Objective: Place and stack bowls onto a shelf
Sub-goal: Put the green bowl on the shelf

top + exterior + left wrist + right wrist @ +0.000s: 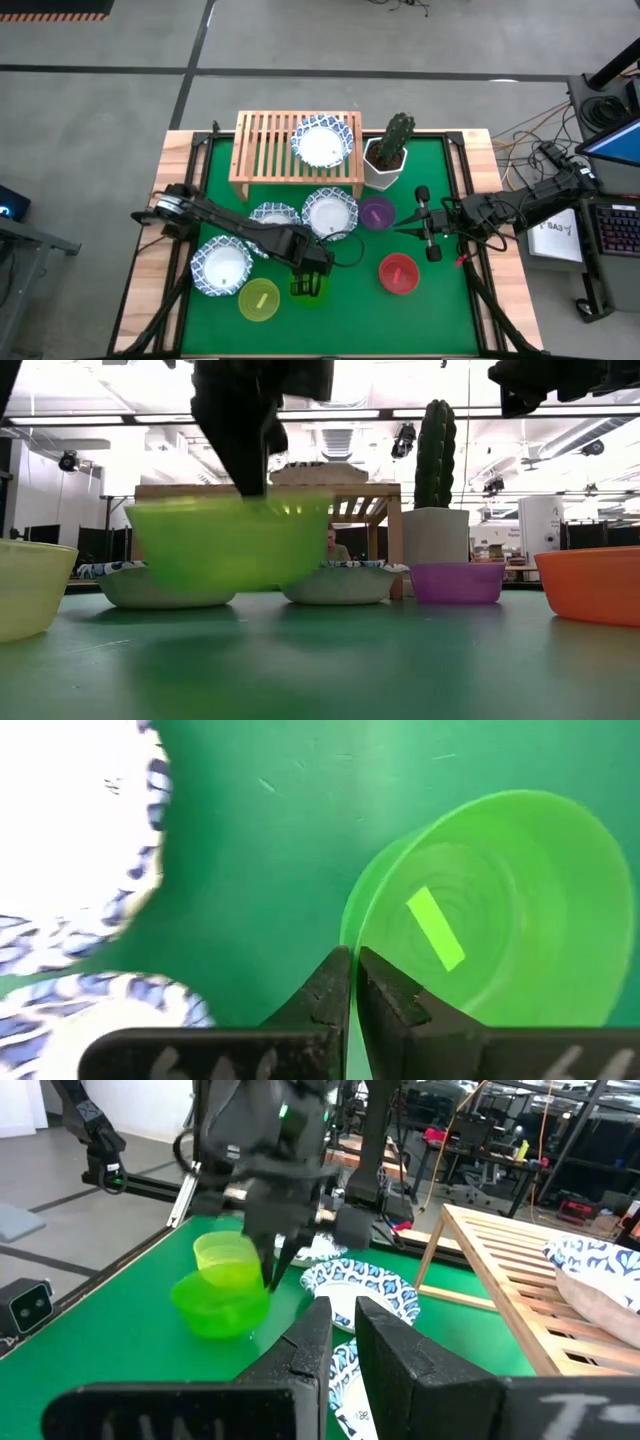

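The wooden shelf (pixel 270 150) stands at the table's far side with one white blue-rimmed bowl (pixel 322 142) on its slats. Three more such bowls (pixel 274 215) (pixel 330 212) (pixel 221 266) sit on the green mat, as do the purple (pixel 377 212), red (pixel 398 273) and yellow (pixel 260 300) bowls. My left gripper (pixel 303 287) is shut on the green bowl (pixel 500 900) near the table's near edge. My right gripper (pixel 405 228) hovers to the right of the purple bowl, narrowly open and empty (pixel 340 1325). My left gripper pinches the green bowl's rim (pixel 347 932) between its two fingers, one inside the bowl and one outside. The fingers come from above, pointing down (pixel 262 480). The bowl (pixel 220 1305) hangs tilted below them, and in the low view its base (pixel 225 585) appears just clear of the mat.
A white pot with a green cactus (pixel 388 155) stands right of the shelf. The yellow bowl (pixel 30 585) sits close beside the held green bowl. A person (pixel 333 545) shows beyond the table. Bare mat lies between the green and red bowls.
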